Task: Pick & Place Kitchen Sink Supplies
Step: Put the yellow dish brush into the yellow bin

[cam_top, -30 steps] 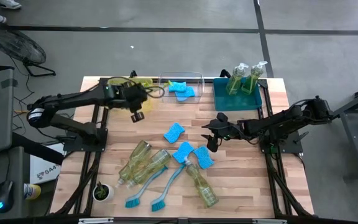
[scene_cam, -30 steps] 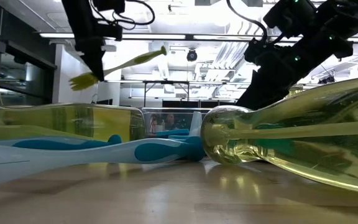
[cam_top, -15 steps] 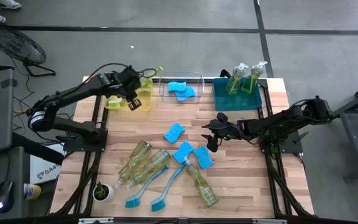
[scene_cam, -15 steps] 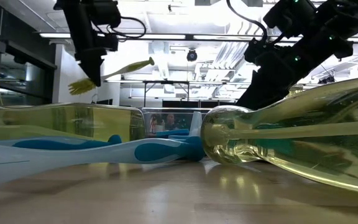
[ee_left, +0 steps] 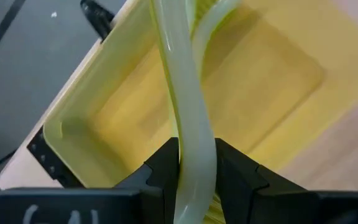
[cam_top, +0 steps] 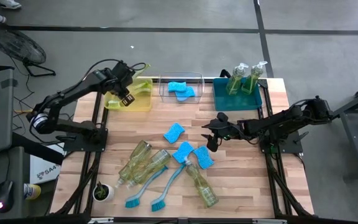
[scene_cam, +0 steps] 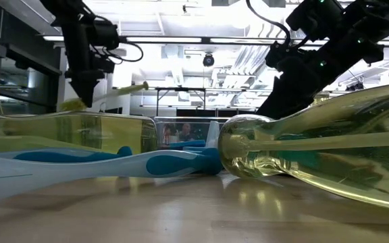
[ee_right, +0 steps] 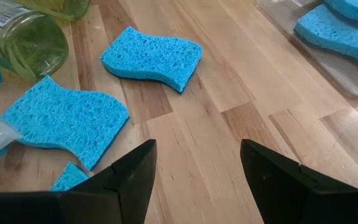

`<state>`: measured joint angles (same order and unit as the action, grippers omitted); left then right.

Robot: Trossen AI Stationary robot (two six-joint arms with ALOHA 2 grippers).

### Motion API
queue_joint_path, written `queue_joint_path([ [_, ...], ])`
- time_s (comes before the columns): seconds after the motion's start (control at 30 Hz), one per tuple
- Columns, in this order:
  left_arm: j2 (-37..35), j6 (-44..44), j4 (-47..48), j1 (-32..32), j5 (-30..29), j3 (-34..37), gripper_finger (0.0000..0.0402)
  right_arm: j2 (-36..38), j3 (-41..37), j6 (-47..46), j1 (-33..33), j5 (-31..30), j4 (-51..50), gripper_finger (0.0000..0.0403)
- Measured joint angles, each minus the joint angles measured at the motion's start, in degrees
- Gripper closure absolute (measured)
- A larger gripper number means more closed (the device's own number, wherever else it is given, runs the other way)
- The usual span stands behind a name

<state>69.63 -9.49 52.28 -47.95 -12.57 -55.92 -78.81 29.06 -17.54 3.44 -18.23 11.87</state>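
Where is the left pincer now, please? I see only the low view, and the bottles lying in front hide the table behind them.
Observer: The left pincer is shut on the yellow-green long-handled plastic dish brush, above the yellow rectangular plastic bin.
Operator: Is the right pincer holding something?
Observer: No. The right pincer is open over bare wood, near a light-blue wavy-edged sponge.
Operator: What is inside the clear bin?
Observer: The clear rectangular plastic bin holds two light-blue sponges.
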Motion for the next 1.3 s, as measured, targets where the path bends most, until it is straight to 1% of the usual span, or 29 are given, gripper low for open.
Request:
queue_joint_path([
  [0.13, 0.02, -0.66, -1.30, -1.78, -1.58, 1.11, 0.0317, 0.00, 0.00, 0.00, -0.02, -0.75, 0.01, 0.0176],
  [0.23, 0.77, -0.87, -1.35, -2.38, -3.31, 1.24, 0.0327, 0.00, 0.00, 0.00, -0.01, -0.74, 0.01, 0.0176],
  [0.3, 1.62, -1.25, -1.26, -2.36, -3.45, 1.26, 0.0330, 0.00, 0.00, 0.00, -0.01, -0.73, -0.01, 0.0176],
  [0.53, 7.20, -2.11, -0.73, -2.31, -5.07, 1.28, 0.0318, 0.00, 0.00, 0.00, -0.02, -0.71, -0.01, 0.0176],
  [0.77, 12.79, -2.47, -0.97, -2.31, -6.30, 1.31, 0.0323, 0.00, 0.00, 0.23, -0.02, -0.71, -0.01, 0.0176],
  [0.83, 13.67, -3.82, -0.76, -2.31, -6.40, 1.31, 0.0324, 0.00, 0.00, 0.61, -0.02, -0.71, -0.01, 0.0176],
  [1.0, 14.26, -6.49, 0.23, -2.31, -6.62, 1.31, 0.0324, 0.00, 0.00, 1.07, -0.01, -0.71, -0.01, 0.0176],
  [1.17, 14.25, -7.86, 3.01, -2.31, -9.07, 1.28, 0.0324, 0.00, 0.00, 1.07, 0.00, -0.71, -0.01, 0.0176],
  [1.3, 14.25, -8.27, 4.09, -2.31, -8.99, 1.28, 0.0325, 0.00, 0.00, 1.07, -0.01, -0.92, -0.02, 0.0176],
])
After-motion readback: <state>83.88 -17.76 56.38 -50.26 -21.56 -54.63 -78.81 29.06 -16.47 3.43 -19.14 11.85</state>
